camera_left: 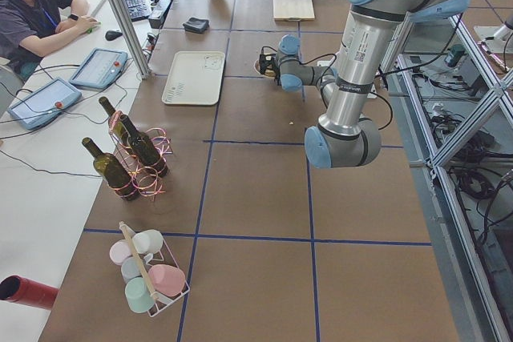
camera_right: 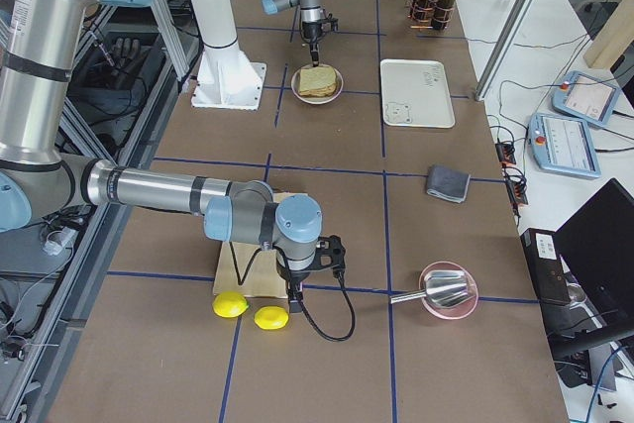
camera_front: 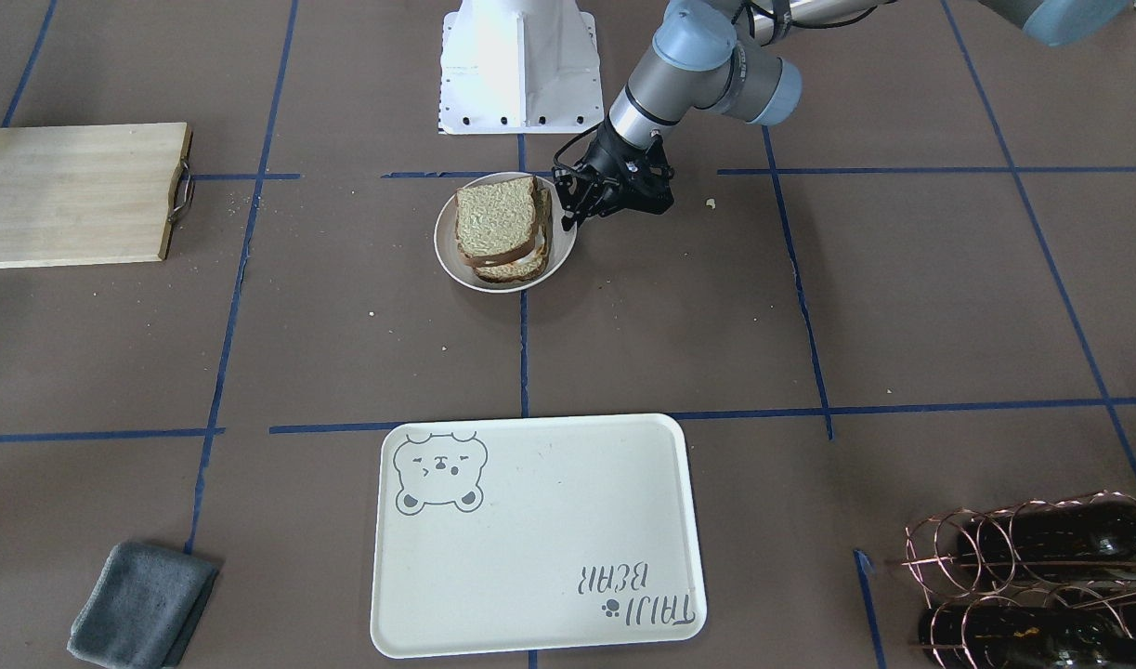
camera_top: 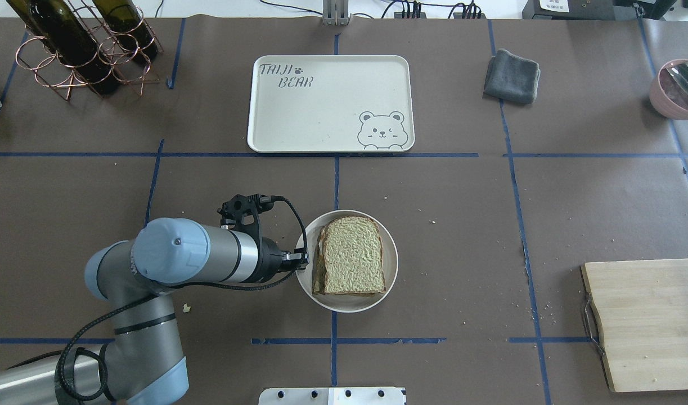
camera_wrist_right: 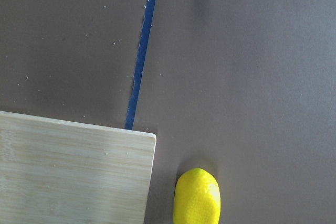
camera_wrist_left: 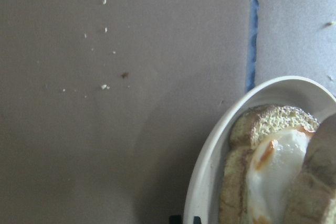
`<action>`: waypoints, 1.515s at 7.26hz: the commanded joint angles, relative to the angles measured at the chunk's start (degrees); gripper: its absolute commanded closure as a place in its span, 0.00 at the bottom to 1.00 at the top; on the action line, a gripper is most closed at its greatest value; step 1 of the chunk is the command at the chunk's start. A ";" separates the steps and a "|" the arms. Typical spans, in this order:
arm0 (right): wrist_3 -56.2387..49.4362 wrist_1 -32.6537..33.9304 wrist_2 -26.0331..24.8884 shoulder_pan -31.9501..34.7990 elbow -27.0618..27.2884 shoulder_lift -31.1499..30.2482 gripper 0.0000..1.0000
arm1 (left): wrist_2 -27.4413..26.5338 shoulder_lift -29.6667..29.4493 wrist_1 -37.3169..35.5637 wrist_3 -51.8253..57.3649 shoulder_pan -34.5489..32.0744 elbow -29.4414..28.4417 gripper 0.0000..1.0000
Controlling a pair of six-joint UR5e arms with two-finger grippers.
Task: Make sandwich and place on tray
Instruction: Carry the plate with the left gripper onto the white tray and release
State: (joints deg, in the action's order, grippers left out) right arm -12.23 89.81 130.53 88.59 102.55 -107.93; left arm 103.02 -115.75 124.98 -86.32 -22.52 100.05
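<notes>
Brown table (camera_top: 462, 253) w/ blue tape grid (camera_top: 602, 154)

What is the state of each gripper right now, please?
Left gripper: looks closed on the rim of the white plate.
Right gripper: cannot be told from these views.

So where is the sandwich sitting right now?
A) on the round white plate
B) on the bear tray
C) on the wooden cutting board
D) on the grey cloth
A: the sandwich lies on the round white plate, well apart from the bear tray farther across the table.
</notes>
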 commanded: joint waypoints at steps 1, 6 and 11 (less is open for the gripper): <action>-0.07 -0.07 -0.10 0.00 -0.33 -0.09 0.00 | 4.90 -3.50 -0.35 2.46 -7.68 -1.25 1.00; -0.16 -0.07 -0.01 0.53 -0.42 -0.18 0.00 | 14.14 -26.16 2.08 16.25 -22.81 -35.03 1.00; -0.25 0.02 -0.01 0.79 -0.42 -0.53 0.00 | 12.57 -32.69 10.11 22.07 -25.12 -53.73 1.00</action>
State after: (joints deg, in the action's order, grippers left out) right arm -12.48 89.76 130.49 89.40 102.13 -108.32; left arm 116.21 -147.43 134.60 -64.84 -47.71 47.71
